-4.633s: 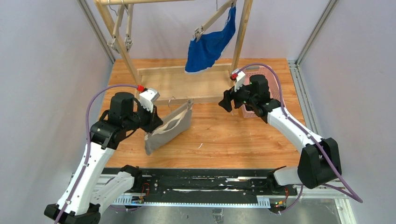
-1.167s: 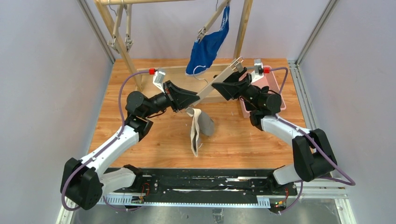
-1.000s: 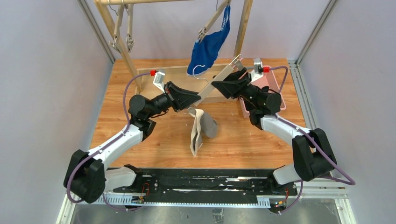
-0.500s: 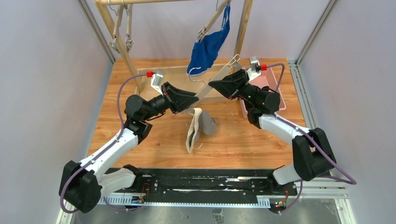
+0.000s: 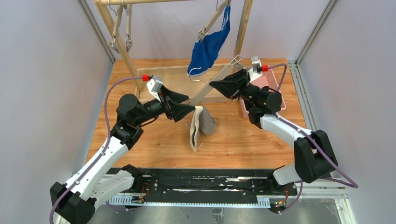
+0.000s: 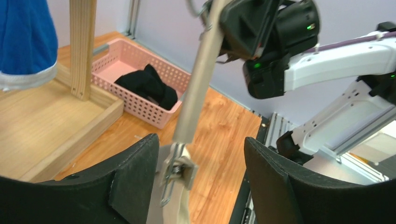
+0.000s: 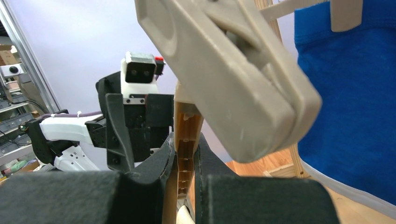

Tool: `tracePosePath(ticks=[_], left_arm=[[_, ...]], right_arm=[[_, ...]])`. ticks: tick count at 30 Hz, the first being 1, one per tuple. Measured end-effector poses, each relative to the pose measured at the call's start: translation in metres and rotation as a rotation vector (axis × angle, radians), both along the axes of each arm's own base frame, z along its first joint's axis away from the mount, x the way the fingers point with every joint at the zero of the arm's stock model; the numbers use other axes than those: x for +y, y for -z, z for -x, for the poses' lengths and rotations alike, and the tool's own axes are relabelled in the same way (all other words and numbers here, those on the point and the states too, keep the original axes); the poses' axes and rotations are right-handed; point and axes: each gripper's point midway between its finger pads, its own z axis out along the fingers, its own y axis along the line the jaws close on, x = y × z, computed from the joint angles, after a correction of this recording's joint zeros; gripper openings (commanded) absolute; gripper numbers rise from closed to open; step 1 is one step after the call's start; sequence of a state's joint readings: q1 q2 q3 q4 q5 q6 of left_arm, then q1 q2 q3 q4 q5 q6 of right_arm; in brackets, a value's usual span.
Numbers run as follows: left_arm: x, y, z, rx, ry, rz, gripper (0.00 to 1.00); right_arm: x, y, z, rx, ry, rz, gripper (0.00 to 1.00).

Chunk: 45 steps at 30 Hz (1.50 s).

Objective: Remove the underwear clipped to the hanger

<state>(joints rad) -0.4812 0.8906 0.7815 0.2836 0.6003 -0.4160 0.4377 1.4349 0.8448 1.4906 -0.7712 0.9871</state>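
Observation:
A beige clip hanger [image 5: 208,89] slants over the table, and my right gripper [image 5: 220,84] is shut on its bar [image 7: 187,122] near the middle. The grey underwear [image 5: 200,125] hangs from the hanger's lower clip [image 6: 181,169], its bottom folded onto the table. My left gripper [image 5: 190,108] is open, its jaws standing apart on either side of that clip without touching it. The blue underwear [image 5: 208,45] hangs from another hanger on the rack. The black underwear [image 6: 148,86] lies in the pink basket [image 6: 122,52].
The wooden rack [image 5: 243,29] stands on a shallow wooden tray base [image 5: 173,79] at the back. Empty hangers [image 5: 119,36] dangle at its left. The pink basket [image 5: 275,101] sits at the right, mostly under my right arm. Metal frame posts flank the table.
My left gripper has opened off the lower clip and drawn back to the left. The right gripper kept its hold on the hanger. The grey underwear barely shifted.

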Motion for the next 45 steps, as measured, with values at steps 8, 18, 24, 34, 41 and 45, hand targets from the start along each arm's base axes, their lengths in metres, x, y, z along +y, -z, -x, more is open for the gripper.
tracePosePath(ticks=[8, 18, 24, 34, 41, 45], left_arm=[[0.008, 0.024, 0.001, 0.027, -0.036, -0.079, 0.73], [0.01, 0.023, 0.005, 0.006, -0.037, -0.088, 0.57], [0.009, 0.024, 0.007, 0.007, -0.021, -0.093, 0.14], [0.009, 0.025, 0.008, 0.01, -0.017, -0.094, 0.15], [0.01, 0.021, 0.012, -0.004, -0.014, -0.091, 0.43], [0.011, 0.012, 0.013, -0.022, -0.013, -0.082, 0.51]], right_arm=[[-0.009, -0.023, 0.02, -0.067, -0.004, -0.026, 0.01], [-0.01, -0.027, 0.023, -0.077, -0.004, -0.031, 0.01], [-0.01, -0.026, 0.023, -0.079, -0.001, -0.03, 0.0], [-0.011, -0.027, 0.023, -0.085, 0.003, -0.032, 0.01], [-0.011, -0.028, 0.023, -0.081, 0.002, -0.036, 0.01], [-0.01, -0.027, 0.024, -0.08, -0.004, -0.031, 0.01]])
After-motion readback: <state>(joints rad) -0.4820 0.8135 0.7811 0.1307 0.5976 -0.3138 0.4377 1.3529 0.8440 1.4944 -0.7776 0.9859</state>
